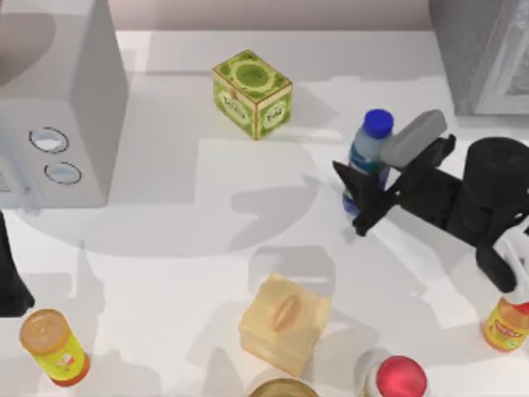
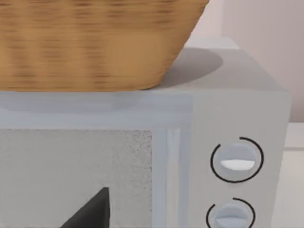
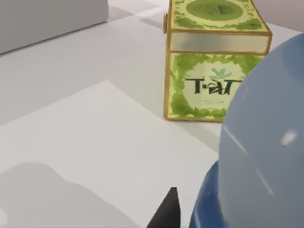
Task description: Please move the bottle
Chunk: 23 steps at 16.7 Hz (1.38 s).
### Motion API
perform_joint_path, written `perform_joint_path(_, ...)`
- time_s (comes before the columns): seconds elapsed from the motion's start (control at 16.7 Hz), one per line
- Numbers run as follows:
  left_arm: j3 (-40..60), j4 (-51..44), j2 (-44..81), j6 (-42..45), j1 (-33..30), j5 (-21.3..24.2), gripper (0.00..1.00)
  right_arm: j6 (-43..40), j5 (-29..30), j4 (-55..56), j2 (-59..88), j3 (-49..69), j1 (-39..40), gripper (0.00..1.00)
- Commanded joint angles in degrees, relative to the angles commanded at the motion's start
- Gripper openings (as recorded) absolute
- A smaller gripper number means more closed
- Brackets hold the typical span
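Note:
The bottle (image 1: 369, 153) is clear plastic with a blue cap and a blue label, and it stands upright at the table's right middle. My right gripper (image 1: 351, 198) reaches in from the right and is open, one finger on each side of the bottle's lower body. In the right wrist view the bottle (image 3: 261, 156) looms close, with a dark fingertip (image 3: 166, 211) just beside it and a thin gap between them. My left arm (image 1: 12, 277) is parked at the table's left edge, facing the microwave.
A green tea box (image 1: 252, 93) stands behind and left of the bottle. A microwave (image 1: 58, 107) carrying a wicker basket (image 2: 95, 42) fills the far left. A tan box (image 1: 283, 322), a yellow-labelled bottle (image 1: 54, 347), a red-capped jar (image 1: 401, 379) and an orange bottle (image 1: 506, 322) line the front.

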Motion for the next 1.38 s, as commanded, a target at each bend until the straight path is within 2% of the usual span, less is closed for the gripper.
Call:
perform_joint_path(0.18, 0.0, 0.0, 0.0, 0.0, 0.0, 0.0, 1.0, 0.0, 0.0, 0.0, 0.0, 0.0, 0.0, 0.02)
perform_joint_path(0.24, 0.0, 0.0, 0.0, 0.0, 0.0, 0.0, 1.0, 0.0, 0.0, 0.0, 0.0, 0.0, 0.0, 0.0)
perform_joint_path(0.84, 0.0, 0.0, 0.0, 0.0, 0.0, 0.0, 1.0, 0.6, 0.4, 0.4, -1.0, -0.5, -1.0, 0.0)
perform_joint_path(1.08, 0.0, 0.0, 0.0, 0.0, 0.0, 0.0, 1.0, 3.1, 3.3, 3.5, -8.1, -5.5, -9.9, 0.0)
perform_joint_path(1.38, 0.0, 0.0, 0.0, 0.0, 0.0, 0.0, 1.0, 3.8, 5.7, 4.2, -19.5, -16.1, -30.0, 0.0)
